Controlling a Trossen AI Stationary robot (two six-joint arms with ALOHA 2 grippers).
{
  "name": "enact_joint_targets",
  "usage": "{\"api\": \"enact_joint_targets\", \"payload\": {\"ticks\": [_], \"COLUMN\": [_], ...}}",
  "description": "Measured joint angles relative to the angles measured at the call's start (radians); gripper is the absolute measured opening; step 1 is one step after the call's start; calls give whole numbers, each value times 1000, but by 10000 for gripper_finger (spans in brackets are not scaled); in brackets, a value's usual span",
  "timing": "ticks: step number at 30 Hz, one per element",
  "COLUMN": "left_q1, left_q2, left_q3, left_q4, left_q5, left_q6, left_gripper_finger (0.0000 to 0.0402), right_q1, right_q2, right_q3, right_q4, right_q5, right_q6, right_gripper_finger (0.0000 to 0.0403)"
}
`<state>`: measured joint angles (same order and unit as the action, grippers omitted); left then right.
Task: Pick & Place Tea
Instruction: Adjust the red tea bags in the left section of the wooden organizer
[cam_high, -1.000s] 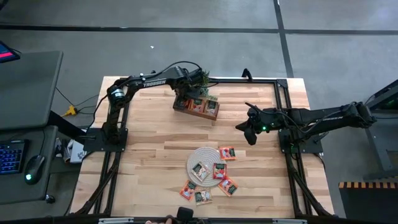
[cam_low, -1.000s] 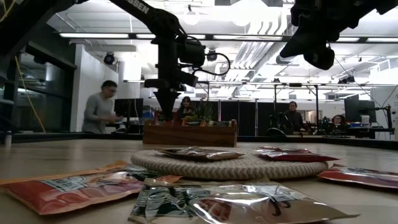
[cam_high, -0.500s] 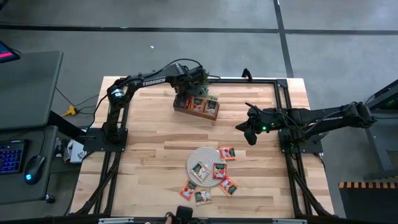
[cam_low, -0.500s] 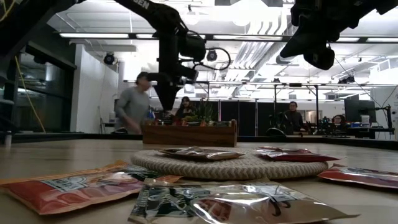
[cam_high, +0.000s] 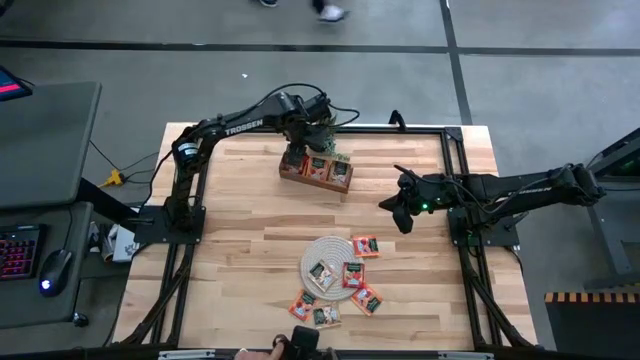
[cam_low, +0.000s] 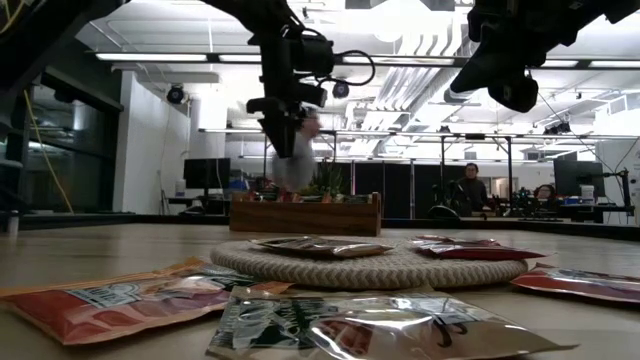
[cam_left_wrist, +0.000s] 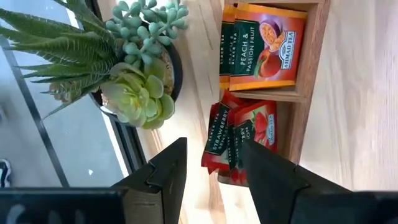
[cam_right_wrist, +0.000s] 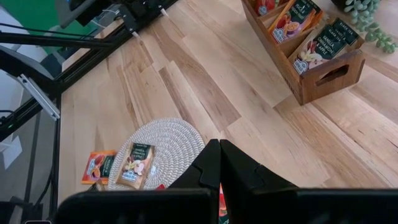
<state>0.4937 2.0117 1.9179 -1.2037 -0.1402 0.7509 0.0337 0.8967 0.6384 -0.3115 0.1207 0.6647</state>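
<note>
Left end effector: fingers parted, empty, above the wooden tray at the desk's far side. Right end effector: fingers pressed together, empty, raised over the right of the desk. Tea sachets: some in the tray, the rest on and around the woven mat near the front edge.

I see the brown wooden three-compartment tray toward the far edge of the light wooden surface, sachets standing in it, a potted succulent just behind. Nearer than the tray lies the round woven mat, tea sachets on and around it.
</note>
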Motion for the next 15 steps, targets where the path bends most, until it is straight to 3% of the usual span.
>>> {"api": "enact_joint_targets", "payload": {"ticks": [15], "left_q1": [96], "left_q2": [0], "left_q3": [0], "left_q4": [-9], "left_q5": [100], "left_q6": [8], "left_gripper_finger": [151], "right_q1": [0], "right_q2": [0], "right_q3": [0], "right_q4": [1], "right_q5": [-1], "right_q6": [-16], "right_gripper_finger": [0]}}
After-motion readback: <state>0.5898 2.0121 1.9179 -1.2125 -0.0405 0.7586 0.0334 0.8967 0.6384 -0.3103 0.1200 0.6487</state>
